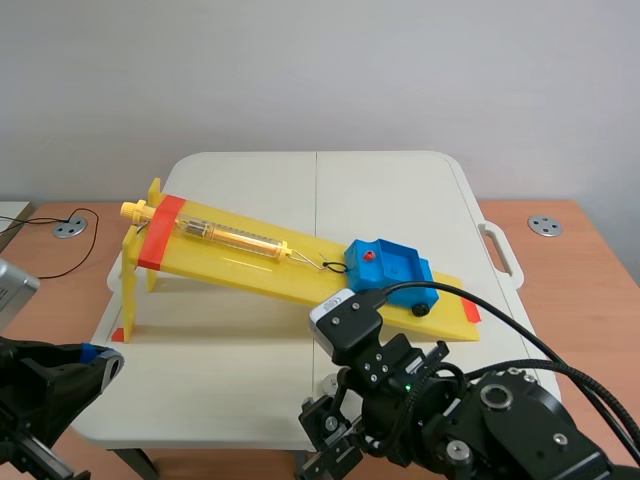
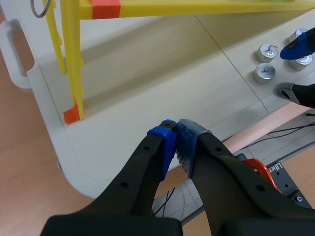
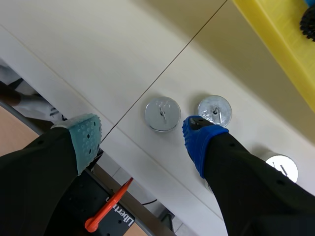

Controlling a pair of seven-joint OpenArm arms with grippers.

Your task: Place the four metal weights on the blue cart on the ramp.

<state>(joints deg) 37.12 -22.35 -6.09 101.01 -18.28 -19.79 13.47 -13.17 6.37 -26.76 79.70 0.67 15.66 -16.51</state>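
White surface [image 1: 250, 390] fills mid frame in the scene view. A yellow ramp [image 1: 240, 265] runs from upper left down to right of centre. A spring scale [image 1: 230, 236] lies on it, hooked to the blue cart [image 1: 392, 266], which sits low on the ramp at right of centre. Cart is an open plastic tray on black wheels, likely light and free to roll, so load it gently. Right claw [image 3: 142, 140] hangs over the weights with fingers partly open, holding nothing. Left claw [image 2: 176, 142] has its pads pressed together, empty, off the surface's near edge. Weights sit on the surface in front of the ramp, near the edge: one [image 3: 162, 114] between the right claw's fingers, one [image 3: 214, 109] at the blue pad's tip, one [image 3: 281, 167] beyond that finger; the fourth is not clearly seen. Probably dense, rigid, slick-sided and heavy for their size, so pinch across the round rim, pads low. Look: small shiny silver discs, flat tops, tiny hook in the centre.
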